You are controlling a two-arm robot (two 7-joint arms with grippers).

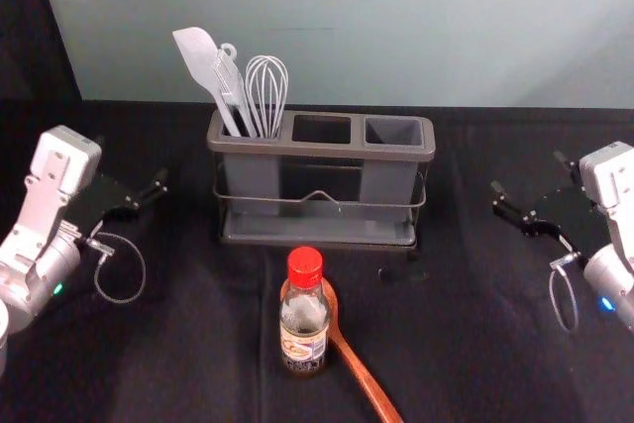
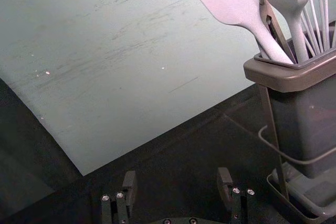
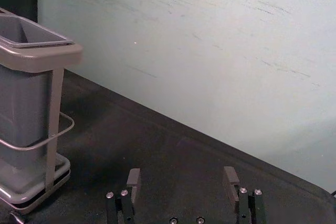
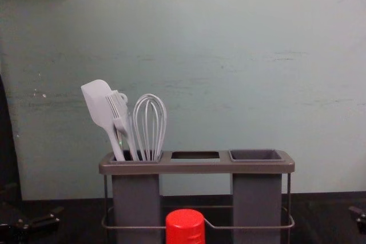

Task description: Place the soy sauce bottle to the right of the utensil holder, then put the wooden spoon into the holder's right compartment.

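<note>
- Wooden spoon (image 1: 369,381) nearest in the head view, reddish brown, its handle running toward five o'clock. Just beside its bowl stands the soy sauce bottle (image 1: 303,319), upright, clear-sided, with dark sauce low inside, a printed label and a red cap. It sits at six o'clock from the utensil holder (image 1: 319,149). The right compartment (image 1: 392,177) has nothing standing in it.
- Left wrist view: the left gripper (image 2: 177,179) is spread and holds nothing, out at nine o'clock from the holder. Best parked there, I'd judge.
- Right wrist view: the right gripper (image 3: 182,176), also spread and empty, is at three o'clock from the holder. It looks the one to fetch the bottle: close squarely on the body, lift straight up so the spoon isn't dragged, and lower it level at three o'clock, leaving room beside the frame.
- Chest view: the red cap rises before the holder, smooth and rounded; a grip on it alone might let the bottle swing.
</note>
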